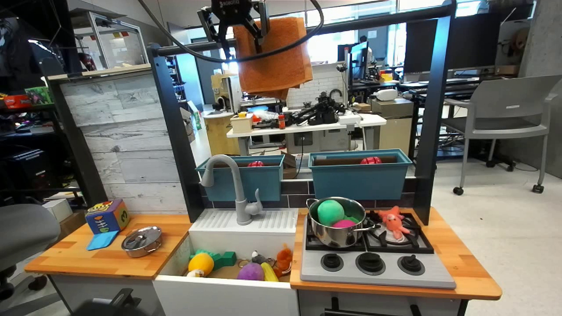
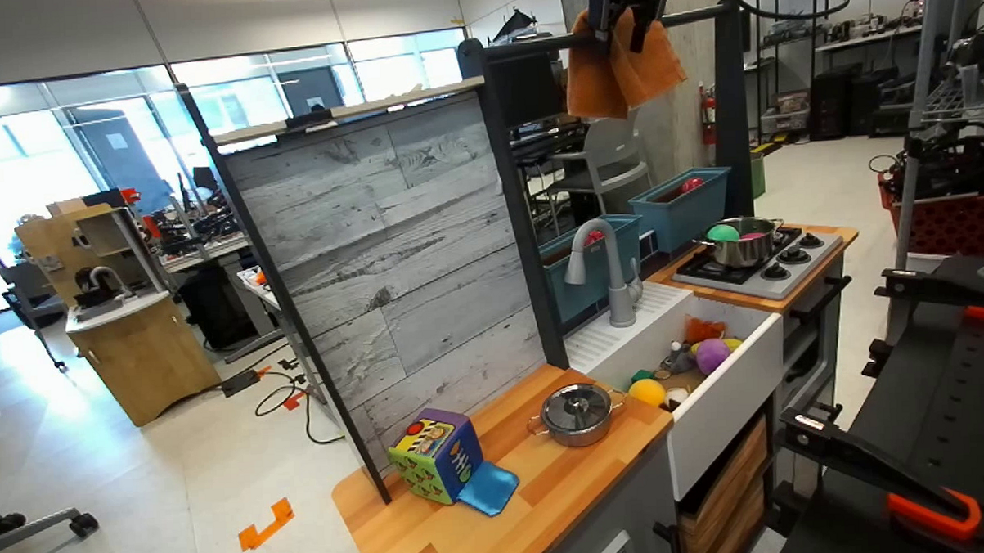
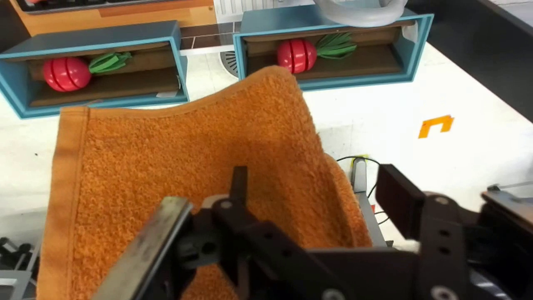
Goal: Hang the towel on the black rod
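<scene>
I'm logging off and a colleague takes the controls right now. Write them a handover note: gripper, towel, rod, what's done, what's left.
Gripper: the gripper is open, jaws well apart; in the wrist view one side is over the cloth, the other beyond its edge.
Towel: the orange towel hangs at the black rod, apparently draped over it.
Done: towel up at the rod, not clamped.
Left: probably just back away without snagging the cloth, then check the hang; how securely it sits can't be told.
</scene>
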Action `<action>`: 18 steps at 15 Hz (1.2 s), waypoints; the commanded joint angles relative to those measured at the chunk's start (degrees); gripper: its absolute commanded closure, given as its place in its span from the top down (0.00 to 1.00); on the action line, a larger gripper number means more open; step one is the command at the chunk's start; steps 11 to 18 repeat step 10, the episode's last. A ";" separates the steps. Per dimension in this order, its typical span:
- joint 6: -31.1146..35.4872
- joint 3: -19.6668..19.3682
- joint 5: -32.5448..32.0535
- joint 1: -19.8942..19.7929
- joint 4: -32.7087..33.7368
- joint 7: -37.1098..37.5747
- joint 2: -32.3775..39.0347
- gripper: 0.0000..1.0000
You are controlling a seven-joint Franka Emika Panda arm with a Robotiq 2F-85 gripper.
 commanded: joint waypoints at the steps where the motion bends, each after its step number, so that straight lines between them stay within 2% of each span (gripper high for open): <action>1: -0.77 0.76 -1.56 -0.66 -1.46 -0.43 -1.43 1.00; 4: -2.90 1.09 -1.21 -1.05 -1.69 -1.05 -1.77 1.00; 5: -0.51 0.92 -1.10 -0.81 -0.46 0.01 -0.02 1.00; 18: -0.64 0.93 -1.10 -0.81 -0.48 0.04 0.11 1.00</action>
